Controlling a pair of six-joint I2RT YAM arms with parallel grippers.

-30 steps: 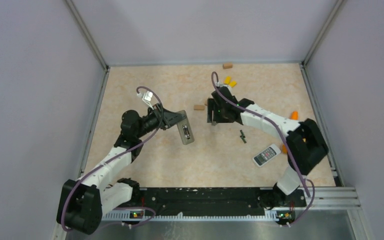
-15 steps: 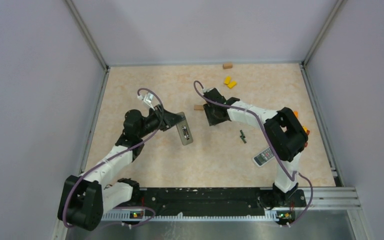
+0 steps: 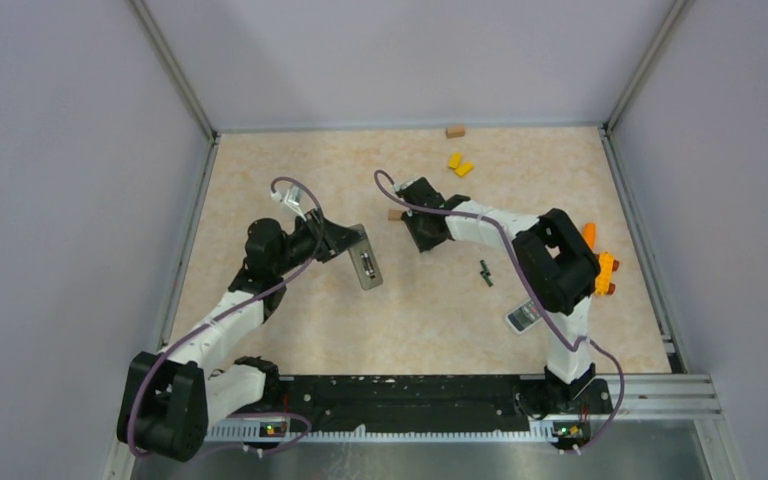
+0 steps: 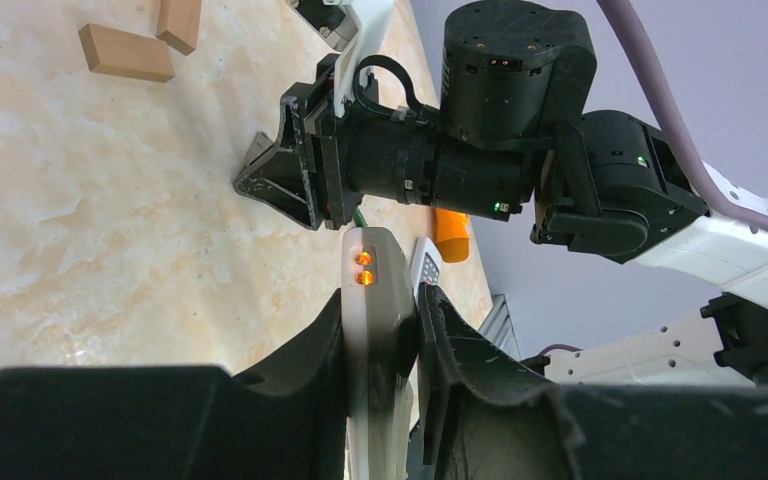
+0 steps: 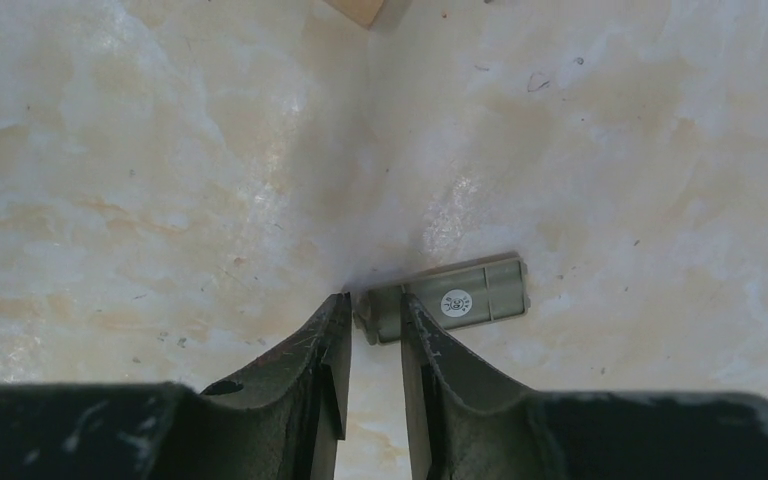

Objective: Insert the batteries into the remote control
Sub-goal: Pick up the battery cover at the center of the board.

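Flat grey piece (image 5: 455,302): right gripper (image 5: 375,308) has narrowed over one end, grip unclear; left gripper (image 4: 381,305) clamps remote (image 4: 370,262); loading pending.

A pale beige, marble-patterned tabletop (image 3: 290,330) sits boxed in by plain lavender-grey walls (image 3: 400,60) along its left, far and right edges. Slim metal posts (image 3: 173,68) rise from the far corners, and a black-and-silver rail (image 3: 410,392) runs along the near edge. The light is soft and even, and shadows are faint.
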